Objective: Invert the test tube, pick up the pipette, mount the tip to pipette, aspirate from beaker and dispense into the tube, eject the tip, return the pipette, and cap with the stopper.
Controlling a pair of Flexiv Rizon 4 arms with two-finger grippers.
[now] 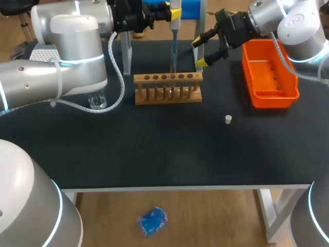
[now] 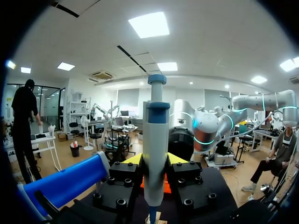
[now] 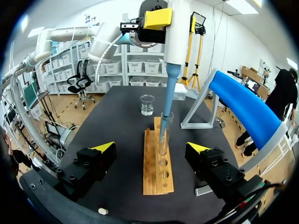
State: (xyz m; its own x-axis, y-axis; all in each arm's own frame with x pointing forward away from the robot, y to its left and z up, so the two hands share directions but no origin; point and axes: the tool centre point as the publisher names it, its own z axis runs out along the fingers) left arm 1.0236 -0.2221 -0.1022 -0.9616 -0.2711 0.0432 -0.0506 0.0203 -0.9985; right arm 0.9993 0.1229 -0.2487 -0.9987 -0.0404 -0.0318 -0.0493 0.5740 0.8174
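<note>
My left gripper (image 1: 154,15) is shut on the grey-and-blue pipette (image 1: 175,20), holding it upright behind the wooden rack (image 1: 168,88). In the left wrist view the pipette (image 2: 154,149) stands between the yellow fingertips (image 2: 133,159). Its blue tip reaches down into the clear test tube (image 3: 164,133), which stands upright in the rack (image 3: 158,172). My right gripper (image 1: 205,49) hangs open by the rack's right end, its fingers astride the rack (image 3: 151,148) and apart from it. The beaker (image 3: 147,104) stands to the left of the rack. A small white stopper (image 1: 228,119) lies on the black table.
An orange bin (image 1: 270,72) sits at the right, next to my right arm. The blue-topped pipette stand (image 3: 247,109) rises behind the rack. A white tip box (image 1: 43,51) is at the far left. My left arm partly hides the beaker (image 1: 96,101).
</note>
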